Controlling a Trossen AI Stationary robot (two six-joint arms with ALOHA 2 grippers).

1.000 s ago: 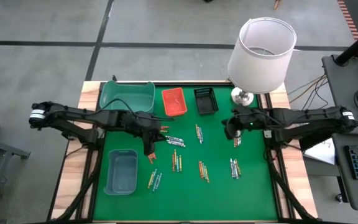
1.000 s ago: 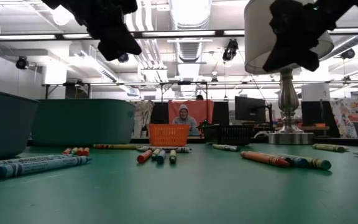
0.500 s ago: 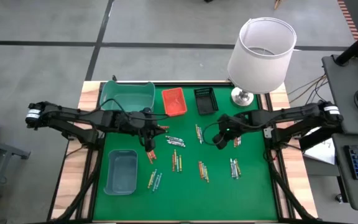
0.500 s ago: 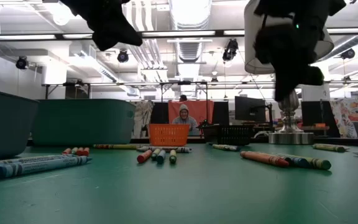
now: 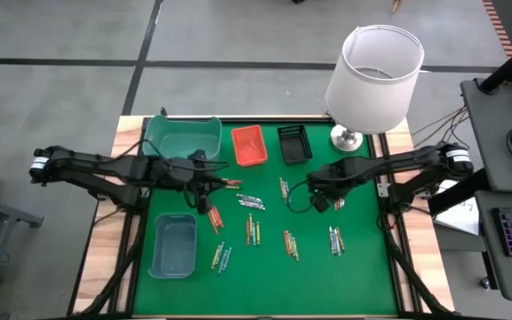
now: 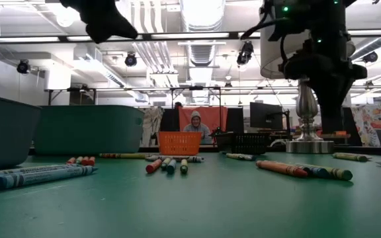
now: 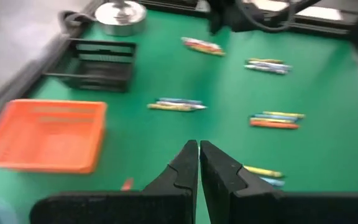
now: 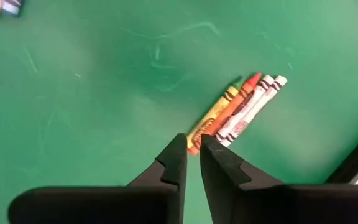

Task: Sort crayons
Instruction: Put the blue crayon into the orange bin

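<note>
Right gripper (image 5: 316, 201) hangs over the green mat (image 5: 363, 267), to the right of the orange tray (image 5: 248, 145) and past the black tray (image 5: 294, 144) that sits beside it. Its two dark fingers (image 8: 178, 152) stand a narrow slit apart with nothing between them, and in the right wrist view they point down at a small bunch of crayons (image 8: 238, 109): a green-tipped yellow one, a red-tipped orange one and two pale ones lying side by side, touching one another, just off the fingertips. Left gripper (image 5: 210, 188) hangs to the front-left of the orange tray, its fingers (image 7: 188, 158) pressed together on nothing. A few red and yellowish crayons lie just beside it, in front of the orange tray, and several red-orange crayons lie a little farther forward. The remaining crayons lie loose on the mat in small bunches, all farther from the table's back edge than the orange tray: one bunch (image 5: 251, 201) straight in front of it, another (image 5: 253, 229) beyond that, and others to the front-right (image 5: 290, 243) (image 5: 335, 238) and front-left (image 5: 221, 256). A teal tray (image 5: 183, 138) sits to the left of the orange tray, a second teal tray (image 5: 173, 244) well to its front-left, and a white-shaded lamp (image 5: 374, 76) stands to the right, beyond the black tray. In the low view a person (image 6: 195, 125) sits in the room behind the orange tray.
</note>
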